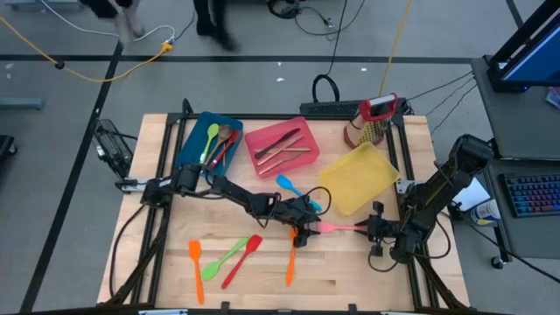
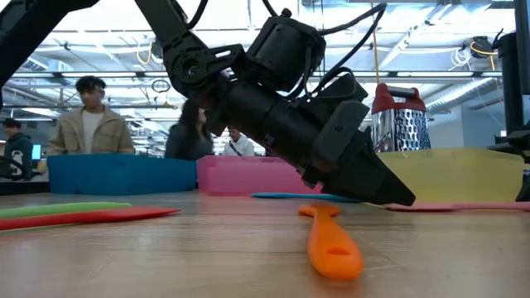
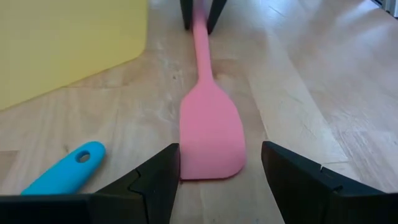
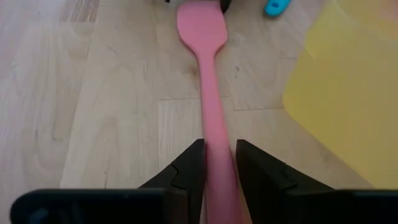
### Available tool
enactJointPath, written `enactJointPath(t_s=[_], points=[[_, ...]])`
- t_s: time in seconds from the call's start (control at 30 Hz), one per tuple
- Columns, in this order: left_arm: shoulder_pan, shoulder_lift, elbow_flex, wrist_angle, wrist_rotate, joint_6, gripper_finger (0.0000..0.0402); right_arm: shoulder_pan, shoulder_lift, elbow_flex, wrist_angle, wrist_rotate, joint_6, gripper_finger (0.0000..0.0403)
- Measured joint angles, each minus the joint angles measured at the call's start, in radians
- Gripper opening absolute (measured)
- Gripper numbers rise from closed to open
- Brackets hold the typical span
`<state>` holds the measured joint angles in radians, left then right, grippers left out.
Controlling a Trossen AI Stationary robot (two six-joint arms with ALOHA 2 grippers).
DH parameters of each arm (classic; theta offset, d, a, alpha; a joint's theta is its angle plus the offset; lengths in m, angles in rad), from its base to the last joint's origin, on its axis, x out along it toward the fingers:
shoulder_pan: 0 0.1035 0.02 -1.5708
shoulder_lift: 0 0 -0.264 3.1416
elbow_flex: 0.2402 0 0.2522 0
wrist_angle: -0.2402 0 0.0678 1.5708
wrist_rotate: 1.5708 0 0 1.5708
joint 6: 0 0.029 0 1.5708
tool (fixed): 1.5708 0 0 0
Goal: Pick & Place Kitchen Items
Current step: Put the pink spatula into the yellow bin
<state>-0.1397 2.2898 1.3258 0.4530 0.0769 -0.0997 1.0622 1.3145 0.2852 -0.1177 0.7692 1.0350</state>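
On the left of the wooden surface [image 1: 157, 262] lie an orange spatula [image 1: 195, 267], a green spatula [image 1: 226, 259] and a red spatula [image 1: 242, 259], all flat and close together near the front edge. Behind them the blue bin [image 1: 188, 140] holds a green spoon [image 1: 212, 140] and other utensils, and the pink bin [image 1: 262, 162] holds dark and copper cutlery [image 1: 282, 149].

The left arm reaches from the left edge low across the middle, its left claw [image 3: 217, 171] tilted down to the surface, fingers spread on either side of the broad blade of the pink spatula [image 3: 210, 134]. A blue utensil [image 1: 289, 185] lies just behind it, and another orange utensil [image 1: 291, 255] lies just in front.

The pink spatula is slim, one flat piece, lying flat in front of the tilted yellow bin [image 1: 359, 179]. The right claw [image 4: 219, 165] comes in low from the right edge and holds its fingers part open on either side of the handle end.

A grater [image 1: 374, 118] stands at the back.
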Motion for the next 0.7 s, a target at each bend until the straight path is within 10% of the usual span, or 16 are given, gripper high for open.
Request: enactJointPath(t_s=[0.47, 0.7], points=[[-0.024, 0.0, 0.0, 0.012, -0.171, 0.04, 0.023, 0.0, 0.04, -0.03, -0.013, -0.029, -0.004, 0.0035], [-0.084, 0.0, -0.001, 0.03, -0.321, 0.387, 0.023, 0.0, 0.04, -0.031, 0.007, -0.029, -0.002, 0.0035]])
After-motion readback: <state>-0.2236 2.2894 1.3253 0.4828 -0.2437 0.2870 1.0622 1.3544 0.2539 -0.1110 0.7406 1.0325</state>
